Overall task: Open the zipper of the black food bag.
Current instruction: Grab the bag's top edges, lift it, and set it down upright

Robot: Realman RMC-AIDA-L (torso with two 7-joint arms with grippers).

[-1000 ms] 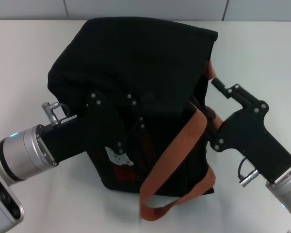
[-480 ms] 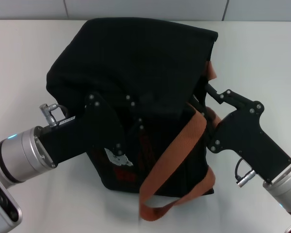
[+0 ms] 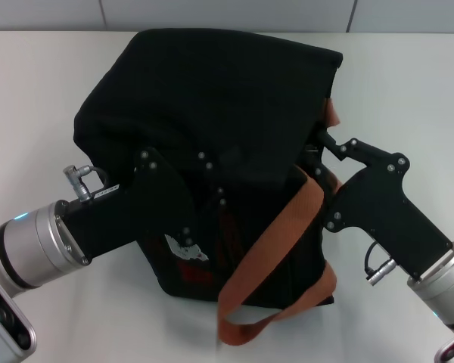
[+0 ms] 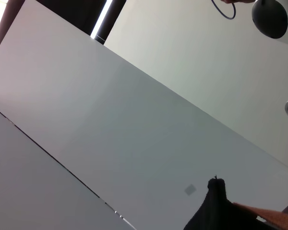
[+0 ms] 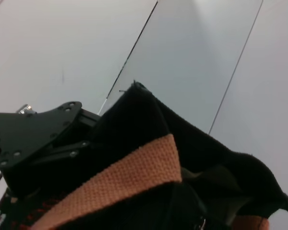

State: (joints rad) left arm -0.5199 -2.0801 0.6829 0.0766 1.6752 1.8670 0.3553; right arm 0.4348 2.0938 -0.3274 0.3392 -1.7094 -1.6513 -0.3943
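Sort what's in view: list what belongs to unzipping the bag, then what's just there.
Part of the job:
- black food bag, on its side
- its orange-brown handle
- left pincer, pressed against the bag's near face
- right pincer, at the bag's right edge by the handle
- the zipper: not visible in any view

Just there:
- white table
- back wall

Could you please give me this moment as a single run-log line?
stage: reaching zipper | left claw: against black food bag front | right claw: at bag's right side by orange handle | zipper pull: not visible
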